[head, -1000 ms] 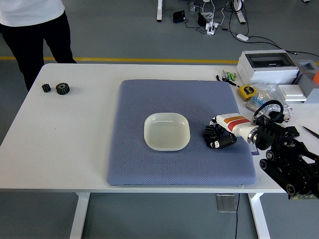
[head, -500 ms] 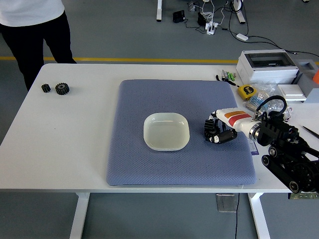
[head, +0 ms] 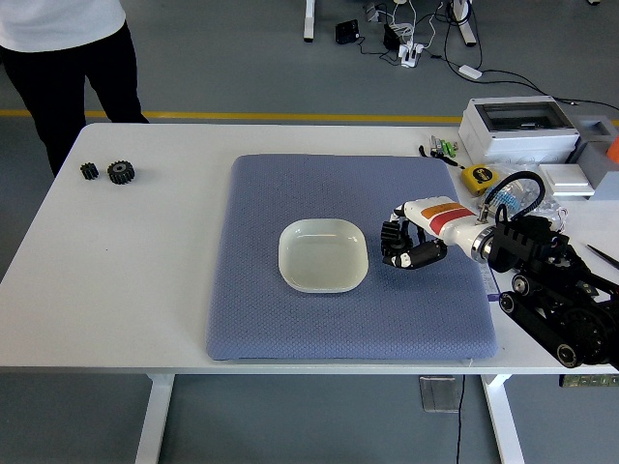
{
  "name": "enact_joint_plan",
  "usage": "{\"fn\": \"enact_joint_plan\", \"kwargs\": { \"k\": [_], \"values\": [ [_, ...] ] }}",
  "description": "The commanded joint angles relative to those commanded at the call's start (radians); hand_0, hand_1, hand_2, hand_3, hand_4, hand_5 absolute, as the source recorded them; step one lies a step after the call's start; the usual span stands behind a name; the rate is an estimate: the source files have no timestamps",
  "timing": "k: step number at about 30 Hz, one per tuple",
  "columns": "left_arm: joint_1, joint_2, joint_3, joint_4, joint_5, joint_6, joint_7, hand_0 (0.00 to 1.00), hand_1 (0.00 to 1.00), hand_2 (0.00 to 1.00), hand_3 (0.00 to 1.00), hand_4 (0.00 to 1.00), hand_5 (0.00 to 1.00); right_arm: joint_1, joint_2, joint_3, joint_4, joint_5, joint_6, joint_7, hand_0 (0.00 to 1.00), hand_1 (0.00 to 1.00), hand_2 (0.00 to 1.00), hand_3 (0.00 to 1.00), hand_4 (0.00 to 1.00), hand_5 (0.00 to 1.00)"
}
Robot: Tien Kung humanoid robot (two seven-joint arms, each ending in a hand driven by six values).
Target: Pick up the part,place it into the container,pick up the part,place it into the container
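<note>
White tabletop (head: pixel 145 280) carries a blue-grey mat (head: pixel 290 319); a white, shallow, rounded-square container (head: pixel 323 255) sits empty mid-mat. A person stands at the far left corner, hands out of frame.

Right robot hand (head: pixel 406 247) is over the mat just right of the container, fingers curled tight around something dark. Likely the part, but it blends into the black fingers, so shape and teeth aren't readable. Left hand not in view.

Two more parts sit well apart on the far left of the tabletop: a larger black gear (head: pixel 121 172), toothed with a centre bore, and a smaller black gear (head: pixel 90 170) just beside it. Both lie flat.

Risks from here:
- grip can't be verified; a shallow pinch could drop the part onto the mat short of the rim
- low carry could let the knuckles clip the container and shove it; it looks light
- low walls, so a high release could bounce the part out
- remaining gears look far from the right arm
</note>
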Motion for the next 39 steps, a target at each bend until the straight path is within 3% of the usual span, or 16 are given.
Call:
{"fn": "enact_joint_plan", "kwargs": {
  "k": [11, 20, 28, 31, 32, 36, 37, 39],
  "values": [
    [-0.003, 0.002, 0.001, 0.0, -0.002, 0.0, 0.001, 0.711, 0.672, 0.672, 0.568, 0.602, 0.571, 0.042, 0.054, -0.02, 0.02, 0.008, -0.001, -0.009, 0.085, 0.287, 0.421, 0.492, 0.717, 0.412],
    [-0.007, 0.002, 0.005, 0.0, -0.006, 0.0, 0.002, 0.711, 0.672, 0.672, 0.567, 0.602, 0.571, 0.085, 0.155, -0.101, -0.023, 0.022, 0.001, -0.025, 0.103, 0.295, 0.429, 0.495, 0.719, 0.411],
    [-0.012, 0.002, 0.008, 0.0, -0.009, -0.001, 0.004, 0.711, 0.672, 0.672, 0.567, 0.602, 0.571, 0.096, 0.22, -0.162, -0.081, 0.051, -0.018, -0.027, 0.127, 0.314, 0.439, 0.496, 0.723, 0.4],
    [-0.013, 0.003, 0.009, 0.0, -0.01, -0.001, 0.004, 0.711, 0.672, 0.672, 0.567, 0.602, 0.571, 0.096, 0.222, -0.168, -0.101, 0.06, -0.021, -0.03, 0.127, 0.314, 0.439, 0.496, 0.723, 0.4],
    [-0.014, 0.004, 0.01, 0.0, -0.011, -0.001, 0.004, 0.711, 0.672, 0.672, 0.567, 0.602, 0.572, 0.096, 0.222, -0.168, -0.108, 0.06, -0.019, -0.032, 0.21, 0.435, 0.5, 0.502, 0.765, 0.38],
    [-0.016, 0.004, 0.012, 0.0, -0.014, 0.0, 0.004, 0.711, 0.672, 0.672, 0.567, 0.602, 0.572, 0.095, 0.222, -0.168, -0.136, 0.064, -0.009, -0.033, 0.21, 0.435, 0.5, 0.502, 0.765, 0.38],
    [-0.016, 0.003, 0.012, 0.0, -0.014, 0.0, 0.005, 0.711, 0.672, 0.672, 0.566, 0.602, 0.571, 0.094, 0.222, -0.167, -0.141, 0.065, -0.006, -0.032, 0.3, 0.479, 0.573, 0.561, 0.866, 0.4],
    [-0.016, 0.002, 0.015, 0.0, -0.017, -0.001, 0.004, 0.711, 0.672, 0.672, 0.566, 0.602, 0.571, 0.093, 0.222, -0.167, -0.153, 0.065, -0.001, -0.03, 0.3, 0.479, 0.573, 0.561, 0.866, 0.4]
  ]
}}
